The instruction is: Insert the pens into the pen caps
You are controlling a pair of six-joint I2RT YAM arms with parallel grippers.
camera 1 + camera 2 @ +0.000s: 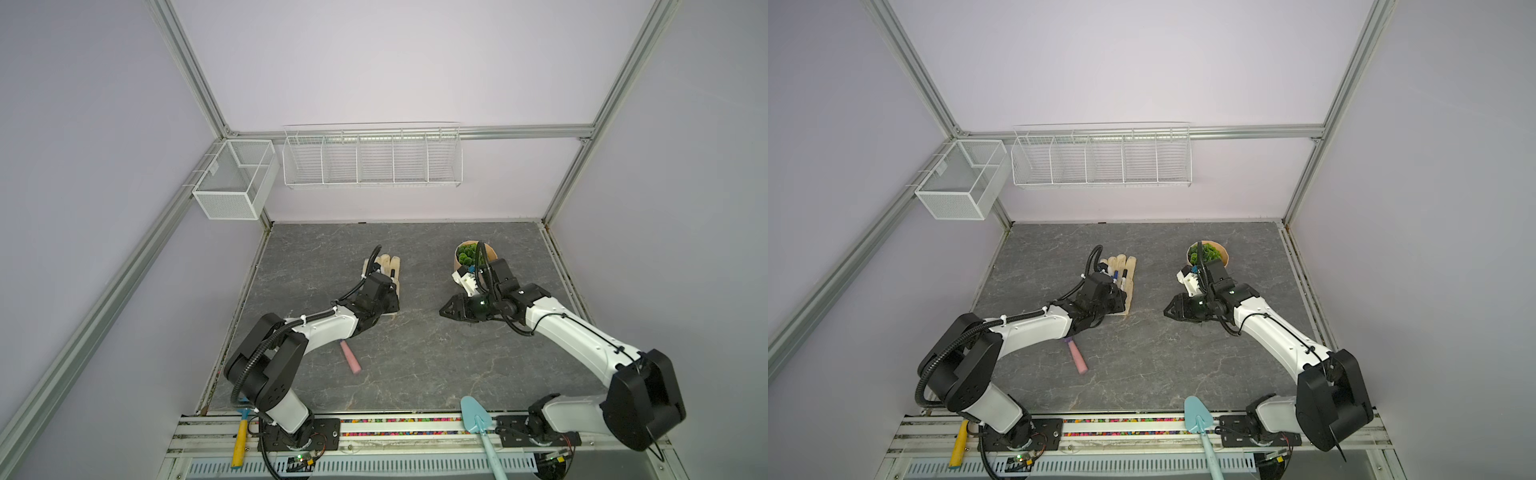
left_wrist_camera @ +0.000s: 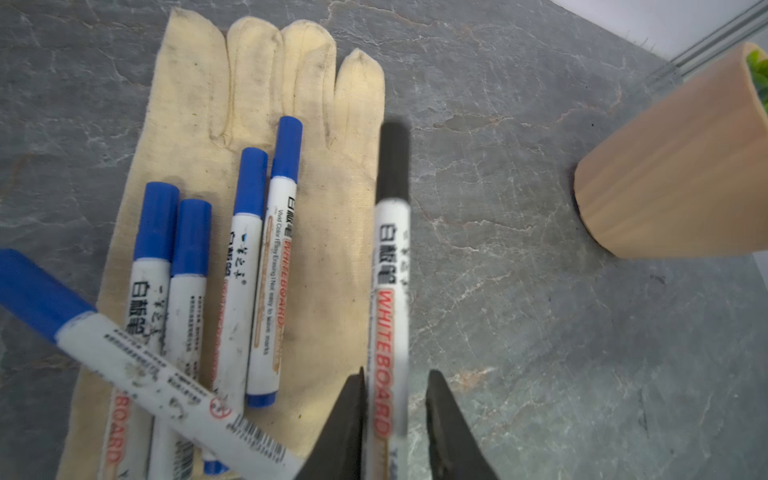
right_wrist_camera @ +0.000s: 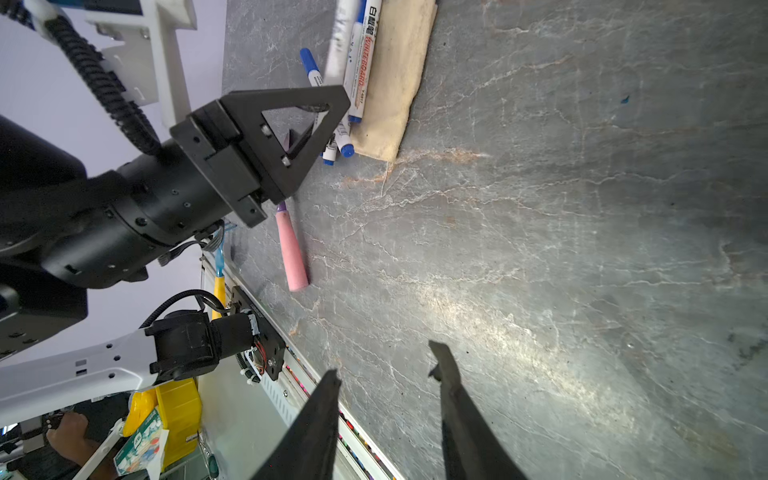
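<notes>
On the cream glove point(image 2: 324, 83) lie five blue-capped pens point(image 2: 241, 270), while the left gripper point(image 2: 396, 371) stands loosely parted around the blurred black-capped pen point(image 2: 390, 270) and the right gripper point(image 3: 384, 359) hangs empty, jaws apart.

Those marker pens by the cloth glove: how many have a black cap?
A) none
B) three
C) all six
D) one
D: in the left wrist view just one pen has a black cap; the other five wear blue caps.
</notes>
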